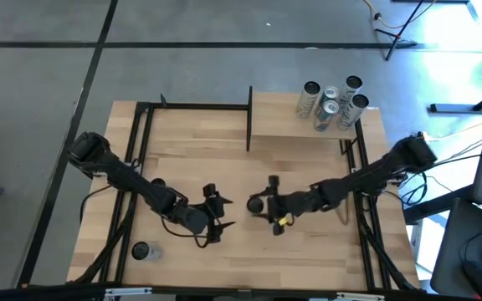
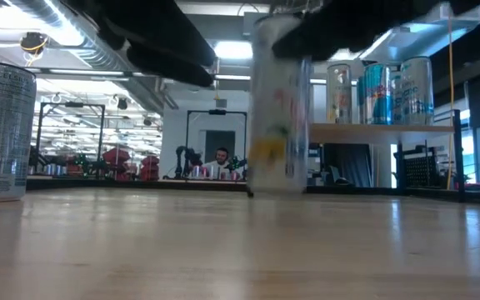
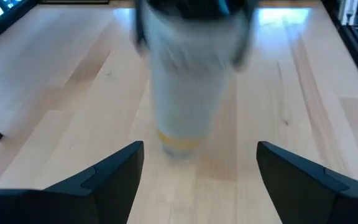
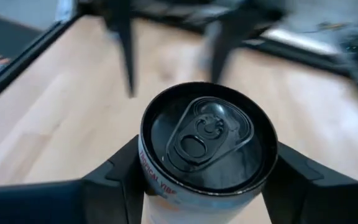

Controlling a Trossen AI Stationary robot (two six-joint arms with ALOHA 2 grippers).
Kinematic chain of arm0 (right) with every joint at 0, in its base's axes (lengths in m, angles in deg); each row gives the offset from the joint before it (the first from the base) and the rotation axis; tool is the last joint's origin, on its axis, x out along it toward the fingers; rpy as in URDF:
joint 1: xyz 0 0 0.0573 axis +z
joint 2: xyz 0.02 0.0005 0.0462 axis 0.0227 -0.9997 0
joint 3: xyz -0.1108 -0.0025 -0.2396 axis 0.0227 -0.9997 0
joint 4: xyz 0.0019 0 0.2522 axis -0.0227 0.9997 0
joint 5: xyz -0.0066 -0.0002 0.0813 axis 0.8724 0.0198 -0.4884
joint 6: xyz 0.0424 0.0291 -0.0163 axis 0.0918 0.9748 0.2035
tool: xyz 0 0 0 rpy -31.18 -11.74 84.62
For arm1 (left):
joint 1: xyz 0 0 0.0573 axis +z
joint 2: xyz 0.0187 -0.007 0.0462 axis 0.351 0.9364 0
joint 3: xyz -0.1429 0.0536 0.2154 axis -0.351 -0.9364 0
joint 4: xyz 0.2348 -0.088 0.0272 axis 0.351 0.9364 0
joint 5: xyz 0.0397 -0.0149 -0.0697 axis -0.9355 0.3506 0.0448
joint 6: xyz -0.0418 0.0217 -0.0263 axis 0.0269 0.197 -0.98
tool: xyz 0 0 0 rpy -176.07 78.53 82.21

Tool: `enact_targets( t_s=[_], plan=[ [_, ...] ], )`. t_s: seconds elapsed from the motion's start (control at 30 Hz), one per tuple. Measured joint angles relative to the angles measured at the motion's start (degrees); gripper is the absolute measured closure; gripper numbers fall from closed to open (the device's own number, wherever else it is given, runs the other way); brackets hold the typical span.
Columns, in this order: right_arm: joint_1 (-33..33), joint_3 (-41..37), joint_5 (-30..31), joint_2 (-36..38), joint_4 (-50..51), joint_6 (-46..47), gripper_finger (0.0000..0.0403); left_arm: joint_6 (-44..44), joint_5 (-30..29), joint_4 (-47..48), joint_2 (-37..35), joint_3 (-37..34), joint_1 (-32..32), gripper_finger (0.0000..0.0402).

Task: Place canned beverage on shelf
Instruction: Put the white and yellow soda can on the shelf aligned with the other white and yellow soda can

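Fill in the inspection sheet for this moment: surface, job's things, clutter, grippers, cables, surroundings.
Surface: light-wood tabletop, black frame.
Job's things: white can upright at table centre; shelf at the far right corner holds five cans.
Clutter: one spare can near the front left edge.
Grippers: right gripper straddles the white can, fingers either side, contact unclear; left gripper open, facing it, empty.
Cables: cables beside the table's right edge.
Surroundings: a person seated far behind.
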Motion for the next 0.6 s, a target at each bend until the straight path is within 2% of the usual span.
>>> enact_targets(
  t_s=[0.23, 0.3, 0.43, 0.6],
  plan=[
    [-1.34, 0.2, 16.51, 15.15, 9.76, -3.13, 0.0188, 0.01, -1.35, 2.87, -2.73, 0.04, -0.94, 0.0095],
    [-2.97, 1.95, 19.55, 19.34, 13.7, -4.13, 0.0188, 0.84, -1.46, 3.33, -2.71, 0.03, -0.66, 0.0095],
    [-9.13, 6.64, 19.78, 24.61, 23.69, -4.27, 0.0188, 4.58, -1.65, 3.96, -2.71, 0.02, 0.44, 0.0095],
    [-17.89, 13.86, 20.07, 26.37, 38.54, -2.0, 0.0188, 6.0, -1.65, 4.3, -2.71, 0.02, 1.57, 0.0095]
  ],
)
